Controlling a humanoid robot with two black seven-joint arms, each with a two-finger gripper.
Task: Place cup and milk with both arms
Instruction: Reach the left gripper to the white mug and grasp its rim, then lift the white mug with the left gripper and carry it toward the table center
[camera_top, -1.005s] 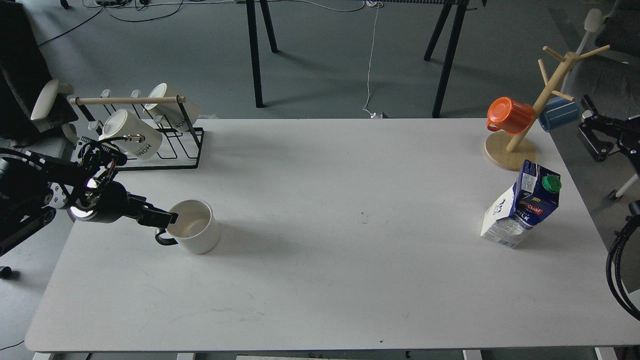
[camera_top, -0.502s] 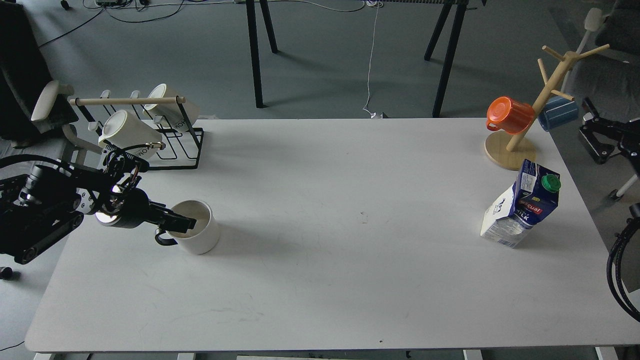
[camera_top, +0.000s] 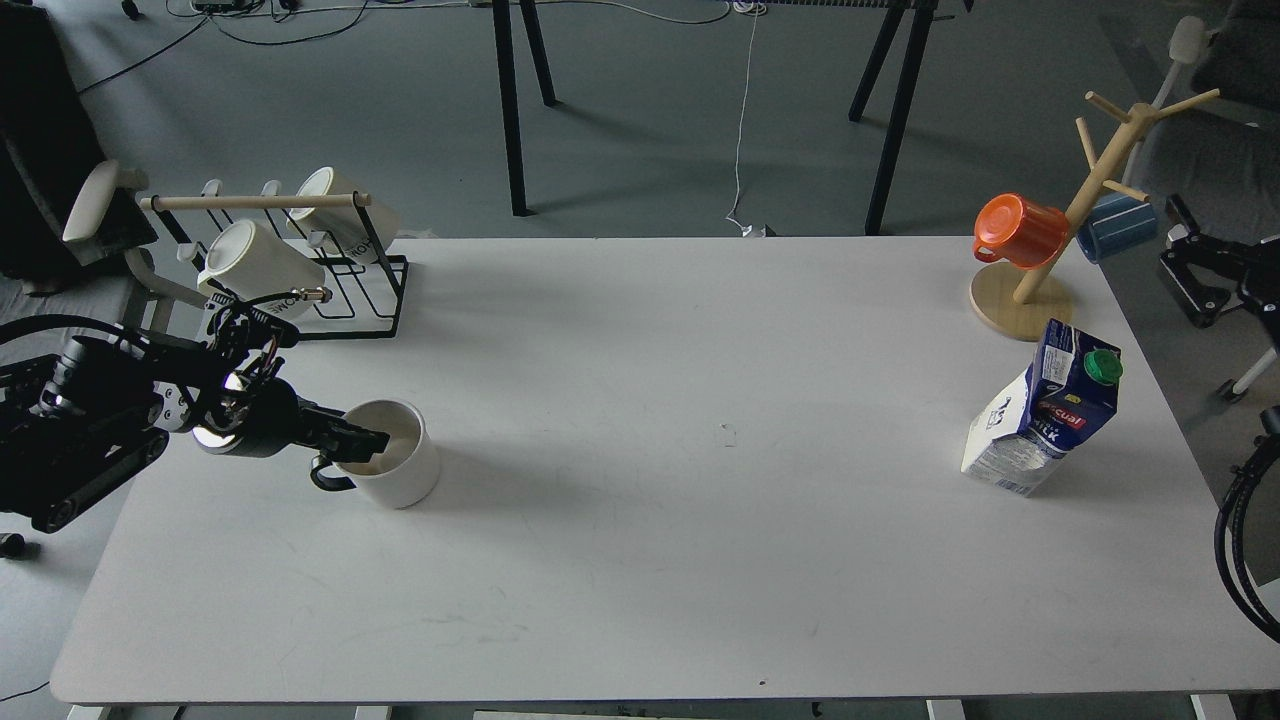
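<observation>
The cup, a short white mug with a black handle on its left, stands on the white table at the left. My left gripper comes in from the left at the cup's near-left rim, above the handle, with a dark finger reaching over the rim into the cup; its two fingers cannot be told apart. The milk, a blue and white carton with a green cap, stands tilted at the right side of the table. My right gripper is off the table's right edge, beyond the carton, fingers spread and empty.
A black wire rack with two cream "HOME" mugs stands at the back left, just behind my left arm. A wooden mug tree with an orange cup and a blue cup stands at the back right, behind the carton.
My left gripper has moved right, from just left of the cup to over its rim, then held still. The cup and the carton have not moved.
</observation>
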